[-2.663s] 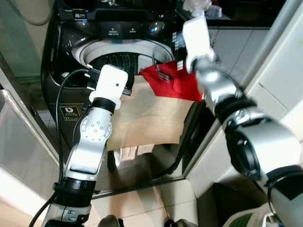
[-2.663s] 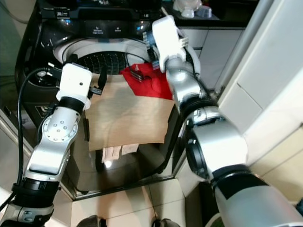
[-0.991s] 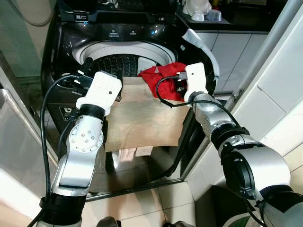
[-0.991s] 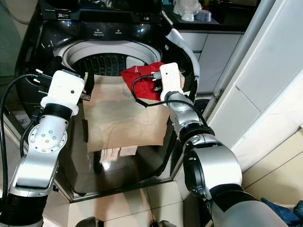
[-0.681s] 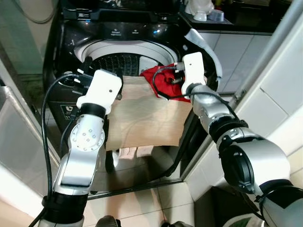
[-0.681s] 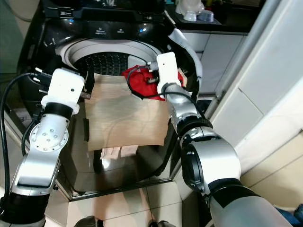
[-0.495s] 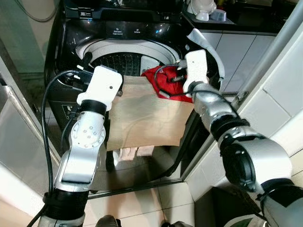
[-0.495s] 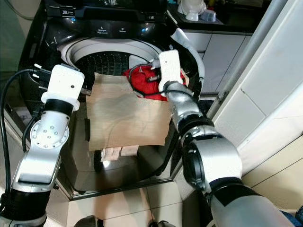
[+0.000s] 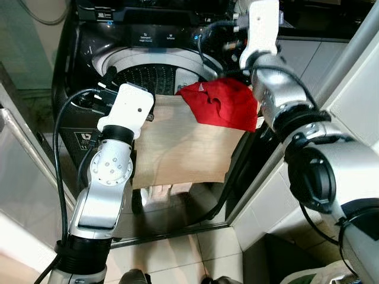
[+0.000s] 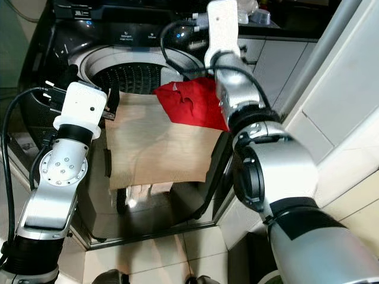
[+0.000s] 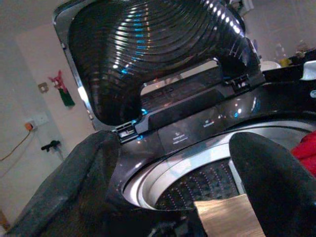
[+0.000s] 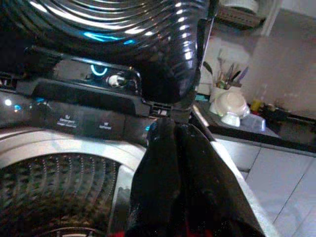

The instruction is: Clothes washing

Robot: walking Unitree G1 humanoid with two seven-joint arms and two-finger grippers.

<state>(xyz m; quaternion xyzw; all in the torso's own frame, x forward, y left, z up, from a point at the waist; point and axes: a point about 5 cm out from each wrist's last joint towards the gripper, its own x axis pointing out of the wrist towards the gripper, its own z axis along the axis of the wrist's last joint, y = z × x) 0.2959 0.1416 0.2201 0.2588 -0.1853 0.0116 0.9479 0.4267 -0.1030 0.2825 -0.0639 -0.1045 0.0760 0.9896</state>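
A dark top-loading washing machine (image 9: 160, 38) stands with its lid up and its drum (image 9: 148, 77) exposed. A tan cloth (image 9: 183, 148) hangs over the front rim. On the right of the rim, partly on the tan cloth, lies a red garment (image 9: 222, 103). My left gripper (image 11: 173, 143) is open at the tan cloth's upper left corner (image 11: 224, 217), which sits between its fingers. Well above the red garment and apart from it, my right gripper (image 12: 165, 133) is raised near the control panel, fingers pressed together.
White cabinet fronts (image 9: 349, 100) and a pale post crowd my right side. A counter with bowls (image 12: 227, 106) is behind the machine on the right. A pale panel (image 9: 23, 177) runs along the left. Tiled floor (image 9: 177, 248) lies in front.
My right arm has lifted from the red garment up toward the control panel. The red garment stays on the rim. The left arm has barely moved.
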